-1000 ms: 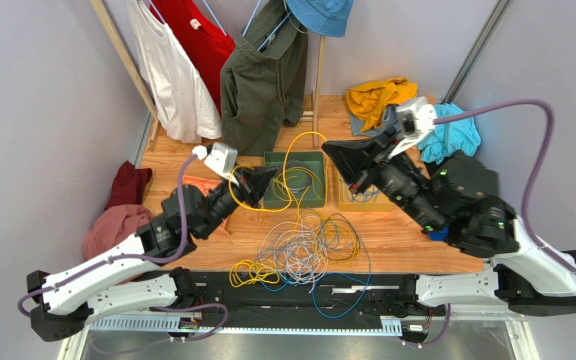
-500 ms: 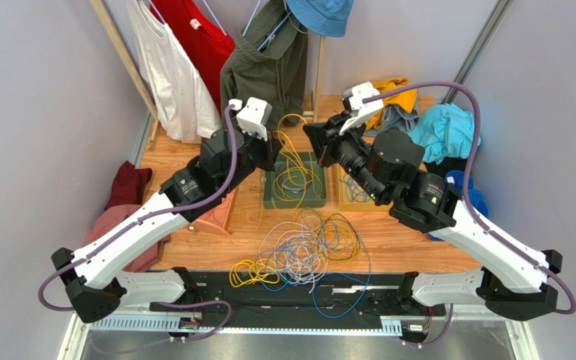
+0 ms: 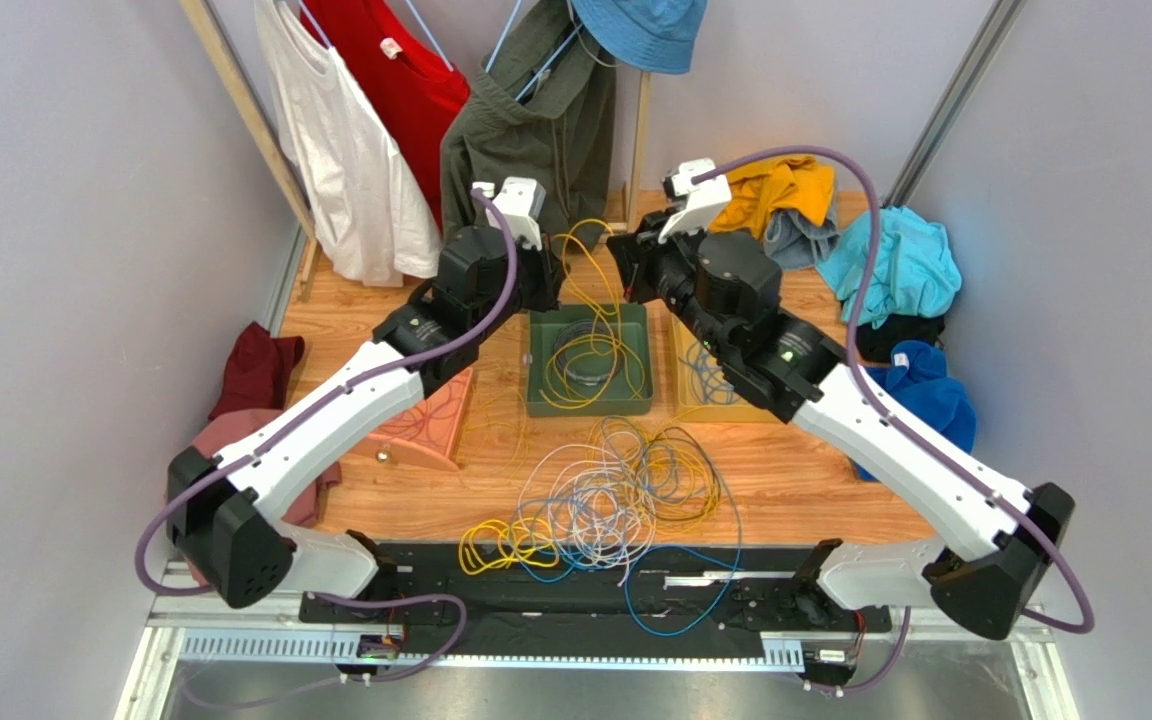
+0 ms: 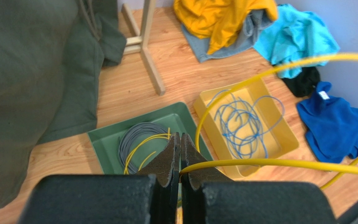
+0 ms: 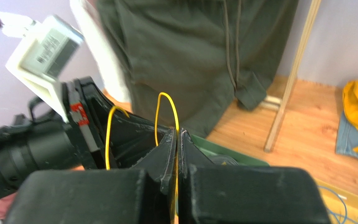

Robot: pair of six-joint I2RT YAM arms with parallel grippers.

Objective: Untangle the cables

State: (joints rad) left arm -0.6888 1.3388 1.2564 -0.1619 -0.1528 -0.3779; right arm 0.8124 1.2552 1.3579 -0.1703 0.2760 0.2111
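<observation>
A tangle of yellow, blue and white-grey cables [image 3: 597,503] lies on the wooden floor near the arms' bases. My left gripper [image 3: 549,282] is raised over the green tray [image 3: 545,393] and shut on a yellow cable [image 4: 279,163]. My right gripper [image 3: 623,267] faces it from the right, shut on the same yellow cable [image 5: 167,109], which loops between the two [image 3: 585,248] and hangs into the tray. The green tray holds a coiled grey cable [image 4: 136,137] with yellow strands. The yellow tray [image 3: 684,393] holds blue cable [image 4: 241,119].
An orange tray [image 3: 432,428] sits left of the green one. Clothes hang on a wooden rack [image 3: 635,143] at the back. Piles of cloth lie at the left [image 3: 237,435] and at the right [image 3: 898,263]. Grey walls close both sides.
Both arms have reached down and back, meeting over the green tray. The yellow cable has been carried with them and now loops between the two grippers.
</observation>
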